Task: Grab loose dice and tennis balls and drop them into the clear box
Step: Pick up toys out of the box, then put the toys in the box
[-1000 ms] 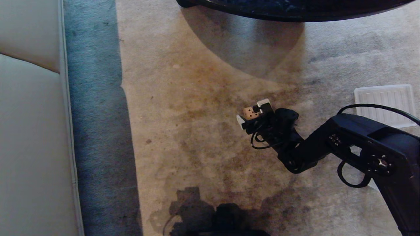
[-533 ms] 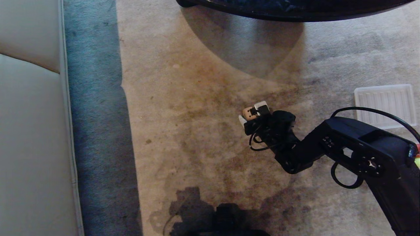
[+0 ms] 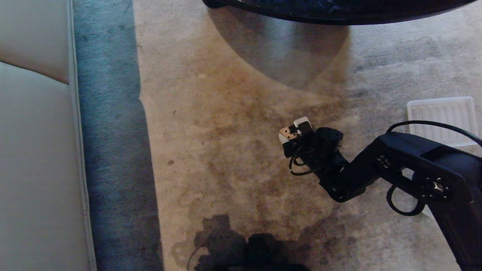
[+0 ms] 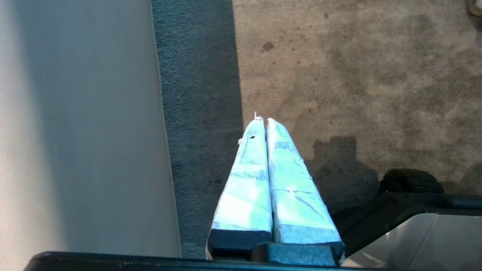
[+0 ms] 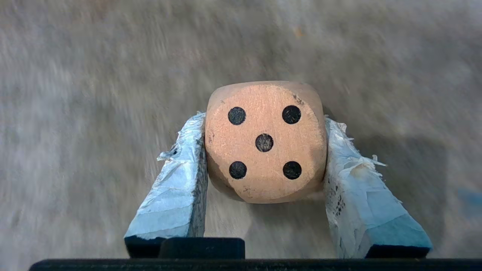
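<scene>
A beige die with dark pips shows its five-pip face between the taped fingers of my right gripper, which is shut on its two sides. From the head view the die and right gripper are over the stained carpet, right of centre. My left gripper is parked low beside the sofa, shut and holding nothing. No tennis balls are in view, and the clear box is mostly hidden under my right arm.
A pale sofa runs down the left side, with a blue-grey carpet strip along it. A dark round table overhangs the far edge. A flat ribbed clear lid lies on the carpet at far right.
The right gripper's jaws have closed onto the beige die, which stood loose between them a second ago. The gripper has shifted slightly right with it.
</scene>
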Robot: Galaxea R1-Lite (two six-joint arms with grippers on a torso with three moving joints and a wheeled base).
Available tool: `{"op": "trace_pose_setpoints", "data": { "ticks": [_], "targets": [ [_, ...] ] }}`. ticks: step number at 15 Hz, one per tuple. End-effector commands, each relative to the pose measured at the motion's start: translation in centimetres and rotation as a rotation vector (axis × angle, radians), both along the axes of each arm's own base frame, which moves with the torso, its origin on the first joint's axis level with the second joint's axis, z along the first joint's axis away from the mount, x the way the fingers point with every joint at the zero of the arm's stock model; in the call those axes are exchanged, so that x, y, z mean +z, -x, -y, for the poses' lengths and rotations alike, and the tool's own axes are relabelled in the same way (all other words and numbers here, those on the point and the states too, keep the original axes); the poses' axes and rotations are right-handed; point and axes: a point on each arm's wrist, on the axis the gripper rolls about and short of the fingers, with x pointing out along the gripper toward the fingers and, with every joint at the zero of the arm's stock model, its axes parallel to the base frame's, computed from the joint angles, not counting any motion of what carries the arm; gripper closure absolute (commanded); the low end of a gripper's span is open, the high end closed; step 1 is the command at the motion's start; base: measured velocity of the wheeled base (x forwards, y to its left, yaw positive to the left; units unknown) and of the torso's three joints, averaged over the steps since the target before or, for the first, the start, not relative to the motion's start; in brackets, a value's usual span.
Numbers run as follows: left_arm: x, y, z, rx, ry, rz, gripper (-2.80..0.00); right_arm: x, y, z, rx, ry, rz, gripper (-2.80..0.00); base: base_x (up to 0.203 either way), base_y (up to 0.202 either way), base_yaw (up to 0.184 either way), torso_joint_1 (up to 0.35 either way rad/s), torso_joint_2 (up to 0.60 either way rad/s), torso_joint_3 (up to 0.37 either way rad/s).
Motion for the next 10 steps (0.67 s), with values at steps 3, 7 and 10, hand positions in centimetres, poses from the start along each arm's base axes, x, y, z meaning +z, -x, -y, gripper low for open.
{"op": "trace_pose_setpoints", "data": {
  "ticks": [3,7,10],
  "targets": [
    [0.0,0.0,0.0,0.0,0.001,0.001,0.0,4.3,4.8,3.4,-0.051,0.024,-0.074,0.0,0.0,0.0,0.0,0.0,0.0,0.0],
    [0.0,0.0,0.0,0.0,0.001,0.001,0.0,5.5,7.6,6.3,-0.111,0.043,-0.138,0.0,0.0,0.0,0.0,0.0,0.0,0.0],
    [0.0,0.0,0.0,0.0,0.001,0.001,0.0,7.7,11.6,8.5,-0.147,0.03,-0.183,0.0,0.0,0.0,0.0,0.0,0.0,0.0]
  ]
}}
